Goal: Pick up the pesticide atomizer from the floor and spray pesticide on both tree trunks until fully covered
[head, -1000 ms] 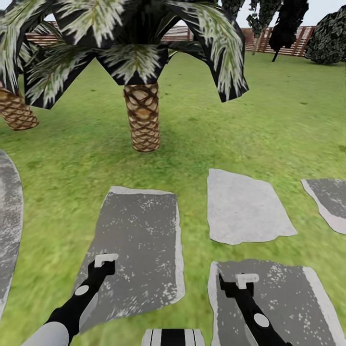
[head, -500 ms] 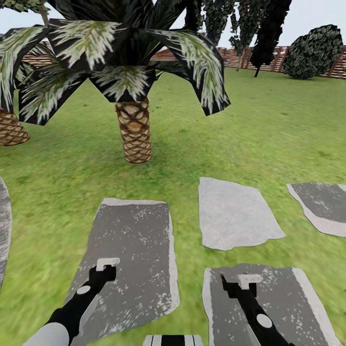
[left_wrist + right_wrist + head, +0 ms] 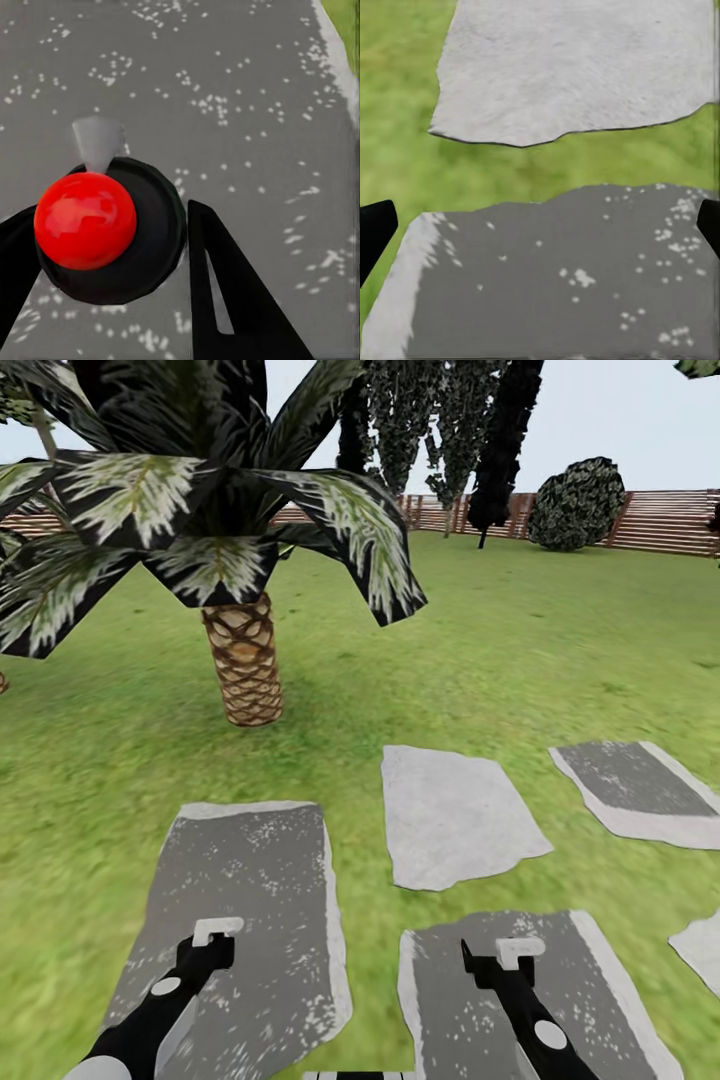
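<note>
The pesticide atomizer (image 3: 86, 221), a black round body with a red ball top and a grey cone nozzle, sits between the black fingers of my left gripper (image 3: 112, 214), which is shut on it. In the head view the left gripper (image 3: 218, 932) hangs low over a dark grey paving slab (image 3: 240, 880). My right gripper (image 3: 518, 950) hovers over another dark slab (image 3: 590, 1000); its fingers stand wide apart at the edges of the right wrist view (image 3: 540, 217), open and empty. Both trees with thick pale trunks are out of view. Green lawn floor (image 3: 520, 640) stretches ahead.
A scaly-trunked palm (image 3: 243, 660) stands ahead on the left, its fronds hanging low. A pale slab (image 3: 450, 815) and a dark one (image 3: 630, 790) lie ahead on the right. Dark cypresses (image 3: 500, 440), a round bush (image 3: 577, 505) and a slatted fence (image 3: 670, 520) close the far side.
The whole head view has swung right and tilted up: the palm and slabs slid left, and more fence and sky show. Both arms keep their pose.
</note>
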You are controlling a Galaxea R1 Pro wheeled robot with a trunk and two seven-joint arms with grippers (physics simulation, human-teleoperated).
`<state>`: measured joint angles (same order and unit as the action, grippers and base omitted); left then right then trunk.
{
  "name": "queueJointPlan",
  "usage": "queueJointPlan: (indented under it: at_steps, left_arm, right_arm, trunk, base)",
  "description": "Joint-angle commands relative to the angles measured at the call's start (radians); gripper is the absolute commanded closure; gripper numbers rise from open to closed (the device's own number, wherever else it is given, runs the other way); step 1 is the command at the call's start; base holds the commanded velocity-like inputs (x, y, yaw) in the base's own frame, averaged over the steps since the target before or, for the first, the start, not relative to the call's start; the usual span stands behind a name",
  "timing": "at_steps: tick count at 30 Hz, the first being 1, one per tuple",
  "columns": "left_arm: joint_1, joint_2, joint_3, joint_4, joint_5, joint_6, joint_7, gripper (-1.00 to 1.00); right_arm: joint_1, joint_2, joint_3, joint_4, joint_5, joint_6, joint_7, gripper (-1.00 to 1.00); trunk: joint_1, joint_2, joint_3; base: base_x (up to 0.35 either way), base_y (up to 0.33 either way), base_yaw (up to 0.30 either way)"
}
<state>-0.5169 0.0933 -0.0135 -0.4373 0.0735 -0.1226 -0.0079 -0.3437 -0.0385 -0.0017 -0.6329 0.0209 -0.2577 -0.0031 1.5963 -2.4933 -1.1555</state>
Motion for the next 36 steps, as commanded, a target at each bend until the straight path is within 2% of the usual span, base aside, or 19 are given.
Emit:
queueJointPlan:
  at_steps: [1,14,36]
  left_arm:
    - [0.004,0.001,0.000,0.000,0.000,0.000,0.000,1.00]
    - [0.031,-0.001,0.000,-0.010,0.000,-0.002,0.002,1.00]
    - [0.032,0.001,0.002,-0.014,-0.001,-0.002,0.001,1.00]
  right_arm:
    - [0.000,0.000,0.000,0.000,0.000,0.000,0.000,-1.00]
    - [0.000,-0.015,-0.001,0.006,-0.001,0.000,0.000,-1.00]
    - [0.000,-0.014,-0.001,0.021,-0.001,0.001,0.000,-1.00]
  trunk:
    - [-0.004,0.007,0.003]
    - [-0.004,0.007,0.004]
    - [-0.004,0.007,0.004]
  base:
    - [0.000,0.000,-0.289]
    - [0.000,0.000,-0.299]
    - [0.000,0.000,-0.300]
